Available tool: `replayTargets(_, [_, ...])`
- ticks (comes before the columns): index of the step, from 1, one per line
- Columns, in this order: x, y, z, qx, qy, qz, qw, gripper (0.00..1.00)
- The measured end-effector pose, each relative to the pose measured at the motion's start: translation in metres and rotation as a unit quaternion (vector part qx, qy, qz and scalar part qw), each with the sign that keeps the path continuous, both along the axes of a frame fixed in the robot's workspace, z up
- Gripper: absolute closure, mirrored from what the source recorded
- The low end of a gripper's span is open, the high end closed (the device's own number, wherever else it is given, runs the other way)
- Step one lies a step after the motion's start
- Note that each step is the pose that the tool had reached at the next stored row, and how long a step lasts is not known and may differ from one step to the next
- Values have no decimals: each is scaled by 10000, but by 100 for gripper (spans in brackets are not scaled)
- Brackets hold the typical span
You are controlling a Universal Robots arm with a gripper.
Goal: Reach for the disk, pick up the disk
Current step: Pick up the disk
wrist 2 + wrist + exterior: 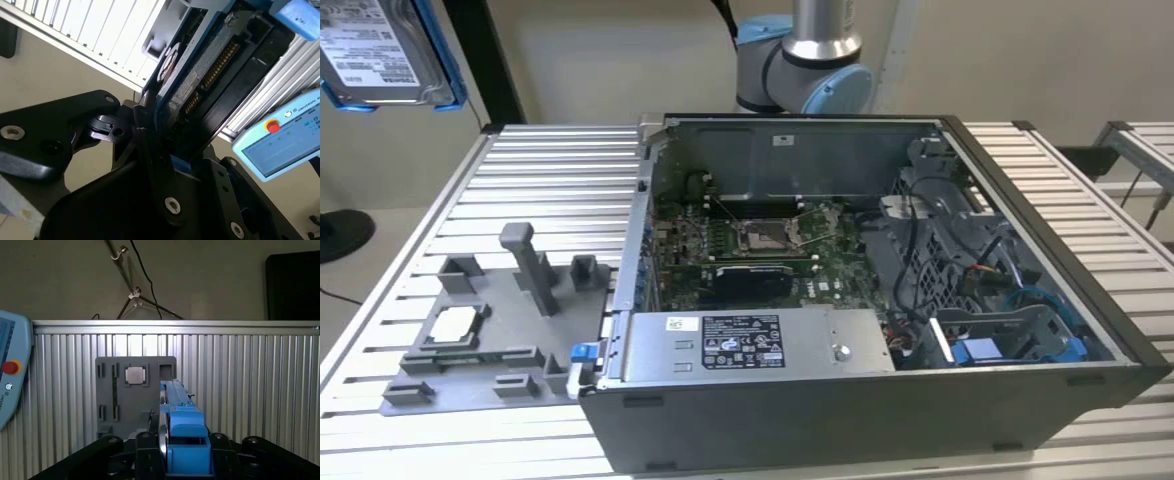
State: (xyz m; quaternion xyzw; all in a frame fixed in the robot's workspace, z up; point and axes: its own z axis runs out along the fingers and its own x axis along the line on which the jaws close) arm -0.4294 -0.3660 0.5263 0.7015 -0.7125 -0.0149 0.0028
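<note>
1. disk (376, 48) hangs high at the exterior view's left, above the table (547, 170).
2. gripper (184, 446) clamps its blue-framed end; the long axis runs straight out from the jaws.

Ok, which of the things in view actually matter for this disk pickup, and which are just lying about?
Job: the disk in its blue frame, clamped in the gripper, up off the table.

Lying about: open computer case, power-supply box inside it, grey tray holding a small chip, control pendant.
</note>
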Motion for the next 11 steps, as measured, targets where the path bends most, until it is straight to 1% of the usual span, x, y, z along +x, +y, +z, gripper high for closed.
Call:
replayTargets(3, [30, -1, -5, 0, 0, 1, 10000, 100])
replayTargets(8, [183, 0, -11, 0, 0, 0, 10000, 100])
replayTargets(9, [268, 0, -13, 0, 1, 0, 10000, 100])
replayTargets(10, [378, 0, -16, 0, 0, 0, 10000, 100])
replayTargets(11, [411, 0, -16, 0, 1, 1, 10000, 100])
